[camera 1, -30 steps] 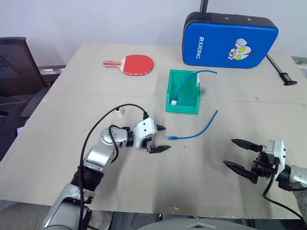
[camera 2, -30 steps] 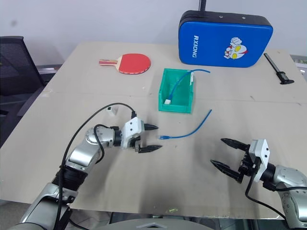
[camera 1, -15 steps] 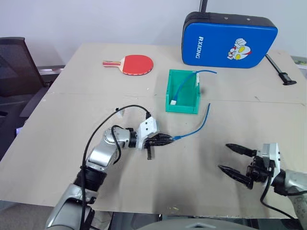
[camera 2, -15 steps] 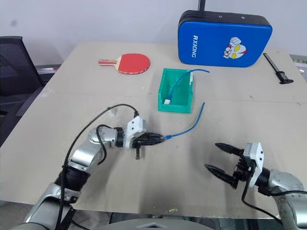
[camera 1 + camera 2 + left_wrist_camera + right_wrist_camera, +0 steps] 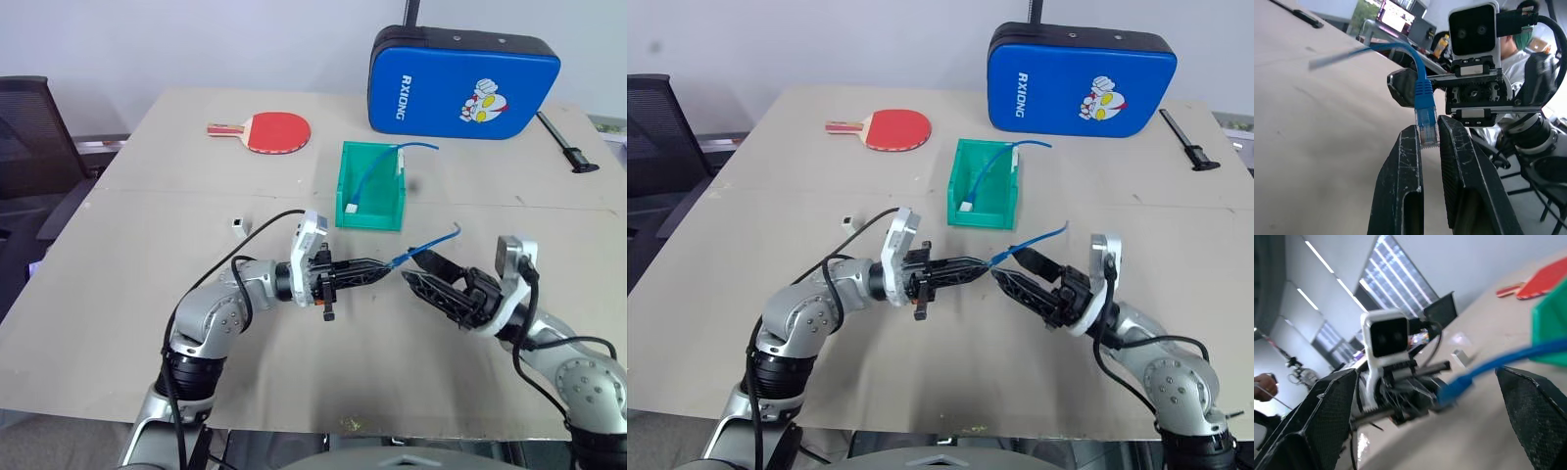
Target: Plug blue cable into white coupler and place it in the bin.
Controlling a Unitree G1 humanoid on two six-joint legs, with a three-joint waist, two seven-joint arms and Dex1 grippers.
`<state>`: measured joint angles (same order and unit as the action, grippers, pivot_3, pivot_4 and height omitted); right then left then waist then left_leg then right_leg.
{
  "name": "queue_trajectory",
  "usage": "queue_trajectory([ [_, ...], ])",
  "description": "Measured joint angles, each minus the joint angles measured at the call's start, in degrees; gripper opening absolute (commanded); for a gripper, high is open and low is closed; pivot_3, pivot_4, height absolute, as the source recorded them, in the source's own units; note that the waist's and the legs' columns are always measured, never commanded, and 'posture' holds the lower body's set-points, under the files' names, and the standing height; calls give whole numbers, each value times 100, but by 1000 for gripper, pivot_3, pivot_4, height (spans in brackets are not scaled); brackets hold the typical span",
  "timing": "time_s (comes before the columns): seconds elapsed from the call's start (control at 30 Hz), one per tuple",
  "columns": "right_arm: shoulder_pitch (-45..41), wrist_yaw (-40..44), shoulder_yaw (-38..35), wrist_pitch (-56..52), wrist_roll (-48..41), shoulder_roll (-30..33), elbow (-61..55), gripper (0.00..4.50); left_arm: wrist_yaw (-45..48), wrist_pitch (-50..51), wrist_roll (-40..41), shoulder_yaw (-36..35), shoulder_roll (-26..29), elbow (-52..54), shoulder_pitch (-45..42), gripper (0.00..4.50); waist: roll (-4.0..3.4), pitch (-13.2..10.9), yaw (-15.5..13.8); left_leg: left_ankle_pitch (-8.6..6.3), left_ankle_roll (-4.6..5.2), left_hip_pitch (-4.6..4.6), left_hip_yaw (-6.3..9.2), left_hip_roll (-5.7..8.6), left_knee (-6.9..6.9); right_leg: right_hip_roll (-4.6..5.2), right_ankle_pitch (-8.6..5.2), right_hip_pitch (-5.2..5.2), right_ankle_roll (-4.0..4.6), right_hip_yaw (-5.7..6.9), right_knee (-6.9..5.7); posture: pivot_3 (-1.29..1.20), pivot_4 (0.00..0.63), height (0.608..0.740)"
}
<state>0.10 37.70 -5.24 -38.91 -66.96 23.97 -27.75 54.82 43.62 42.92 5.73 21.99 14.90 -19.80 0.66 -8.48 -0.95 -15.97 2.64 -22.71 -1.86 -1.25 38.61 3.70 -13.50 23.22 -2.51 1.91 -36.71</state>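
A: Start with what is closest. What are the two grippers doing?

B: The left gripper (image 5: 377, 266) is held above the table (image 5: 127, 294), pointing toward the right one, its fingers pinched together on the clear plug end of the blue cable (image 5: 431, 242). In the left wrist view the plug (image 5: 1426, 128) sits between the two fingertips (image 5: 1409, 139).

A: And the right gripper?

B: The right gripper (image 5: 419, 269) faces the left one, tips near the plug, its fingers spread wide and holding nothing.

A: Where does the cable go from the plug?

B: It arcs up over the right gripper and ends in the air beyond it, off the table.

A: The coupler?

B: The white coupler (image 5: 237, 224) lies on the table beyond the left arm, well apart from both grippers.

A: Farther back?

B: The green bin (image 5: 370, 213) stands past the grippers, mid-table. A second blue cable (image 5: 377, 174) lies in it, one end with a white block (image 5: 352, 208) on the bin's floor, the other hanging out over the far rim.

A: And at the far edge?

B: A red paddle (image 5: 275, 131) to the left, a blue case (image 5: 464, 82) to the right.
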Motion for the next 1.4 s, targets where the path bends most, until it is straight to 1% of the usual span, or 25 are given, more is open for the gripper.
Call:
queue_trajectory([
  [0.1,-91,-20,114,-95,25,-81,159,4500,-153,-1,40,-59,-228,-1,-94,27,4,-3,12,0,0,-2,-1,1,0,0,0,0,-1,-3,2,0,150,729],
  [0.17,-176,-54,180,-98,43,-162,183,4500,-160,0,62,-58,-259,-1,-111,27,4,-3,20,0,0,0,-1,-1,0,-4,0,1,0,-3,0,0,150,729],
  [0.2,-248,-70,181,-88,47,-247,192,3920,-161,3,64,-41,-288,-1,-111,0,4,-3,27,0,0,1,-1,-1,0,-7,0,1,0,-4,-3,0,150,729],
  [0.23,-299,-72,186,-82,49,-260,192,3665,-161,4,68,-24,-299,-1,-110,0,4,-3,26,0,0,2,0,-1,0,-7,0,1,0,-3,-4,0,150,729],
  [0.3,-337,-62,183,-65,71,-260,191,2726,-161,13,75,-15,-296,-1,-97,0,4,-3,24,0,0,3,2,-2,0,-9,0,1,0,-1,-6,0,150,729],
  [0.33,-329,-65,180,-65,89,-271,201,2091,-152,18,95,-17,-286,-1,-78,0,4,-3,16,0,0,3,2,-2,0,-8,0,1,0,-1,-6,0,150,729],
  [0.5,-308,-35,99,-52,75,-307,290,57,-84,41,188,-8,-254,23,-60,0,4,-3,20,0,0,3,-2,-1,2,-7,0,1,0,-6,-6,0,150,729],
  [0.77,-290,-58,46,-71,24,-340,296,4,-89,63,247,2,-221,52,-17,0,4,-3,20,0,0,3,0,-1,2,-8,0,1,0,-6,-6,0,150,729],
  [0.83,-289,-57,46,-89,21,-340,296,0,-86,55,282,2,-221,52,7,959,4,-3,21,0,0,3,0,-2,2,-8,0,1,0,-5,-6,0,150,729],
  [0.87,-297,-58,48,-94,-2,-352,283,0,-75,33,271,12,-204,61,58,1212,4,-3,22,0,0,3,0,-1,2,-8,0,1,0,-6,-6,0,150,729],
  [1.0,-308,-54,42,-104,-92,-346,264,0,-263,-156,81,36,-248,61,221,3042,4,-3,20,0,0,3,0,-2,2,-7,0,1,0,-6,-5,0,150,729],
  [1.03,-317,-53,42,-108,-104,-339,264,0,-315,-221,18,34,-265,65,240,3360,4,-3,17,0,0,3,0,-2,2,-7,0,1,0,-6,-6,0,150,729],
  [1.07,-337,-51,42,-123,-122,-326,264,0,-394,-294,-23,22,-261,128,338,4041,4,-3,19,0,0,3,-1,-2,2,-7,1,1,0,-8,-6,0,150,729],
  [1.1,-338,-50,31,-136,-142,-288,264,0,-452,-312,-38,18,-257,239,492,4478,4,-3,22,0,0,3,-1,-2,2,-6,1,1,0,-10,-6,0,150,729],
  [1.17,-360,-44,28,-172,-156,-278,266,0,-544,-332,-57,-12,-233,354,644,4478,4,-3,26,0,0,3,-1,-3,2,-6,1,1,1,-11,-6,0,150,729],
  [1.3,-448,3,22,-188,-112,-185,273,0,-1021,-451,-132,-337,-101,939,1404,4478,3,-3,37,0,0,4,2,-7,0,-4,0,2,1,-26,-6,0,150,729],
  [1.33,-470,44,23,-114,-2,-178,274,0,-1313,-679,-352,-469,-124,1129,1771,4478,2,-3,44,0,0,5,1,-7,-1,-2,0,2,1,-30,-5,0,150,729],
  [1.4,-521,183,25,201,470,-121,300,0,-2005,-1409,-1137,-665,-340,1273,2419,4478,2,-3,26,0,0,6,-1,-4,-2,1,1,2,1,-32,-3,0,150,729],
])
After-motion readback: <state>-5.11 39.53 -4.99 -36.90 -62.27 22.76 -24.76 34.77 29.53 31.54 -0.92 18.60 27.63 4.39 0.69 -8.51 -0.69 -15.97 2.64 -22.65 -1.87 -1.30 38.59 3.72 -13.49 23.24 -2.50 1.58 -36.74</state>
